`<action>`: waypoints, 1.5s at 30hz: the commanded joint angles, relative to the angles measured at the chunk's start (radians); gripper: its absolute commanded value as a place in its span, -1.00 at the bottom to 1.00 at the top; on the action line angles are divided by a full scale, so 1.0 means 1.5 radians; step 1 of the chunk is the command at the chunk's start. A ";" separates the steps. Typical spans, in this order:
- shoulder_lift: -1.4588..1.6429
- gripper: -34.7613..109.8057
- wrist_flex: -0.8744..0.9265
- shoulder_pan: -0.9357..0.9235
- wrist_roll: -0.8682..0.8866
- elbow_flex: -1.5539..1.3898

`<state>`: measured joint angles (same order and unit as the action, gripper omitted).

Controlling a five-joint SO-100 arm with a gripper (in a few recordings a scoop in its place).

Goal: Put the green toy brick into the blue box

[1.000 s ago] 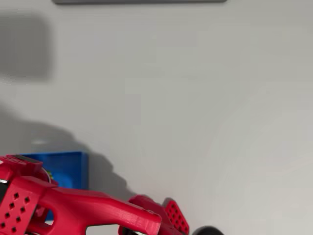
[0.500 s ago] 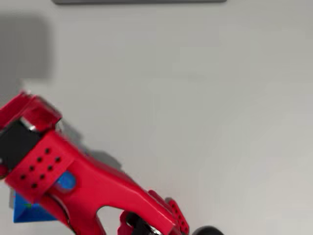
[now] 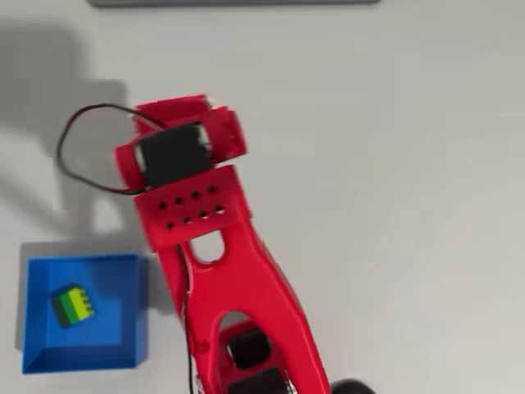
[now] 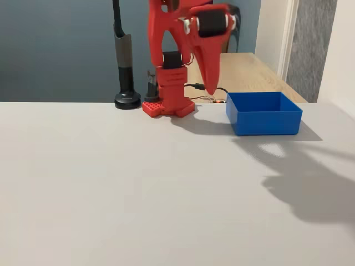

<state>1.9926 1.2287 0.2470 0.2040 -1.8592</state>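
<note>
The red end effector [image 4: 211,91] hangs fingers together, holding nothing, above the white counter [image 4: 138,188]. Beside it, the square blue plastic box [image 3: 49,345] holds the small lime-green studded plastic brick [image 3: 73,305]. No writing is legible.

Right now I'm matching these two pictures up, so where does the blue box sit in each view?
Overhead view: the blue box sits at the lower left, left of the red arm, with the green toy brick inside.
Fixed view: it stands right of centre, right of the arm's base; its walls hide the inside.
Shared landmark: the red arm beside the box.
</note>
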 commanded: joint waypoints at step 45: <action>0.853 -0.52 -0.178 -0.151 -0.116 -0.823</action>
<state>3.2520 0.9771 0.0107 0.0199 -3.1078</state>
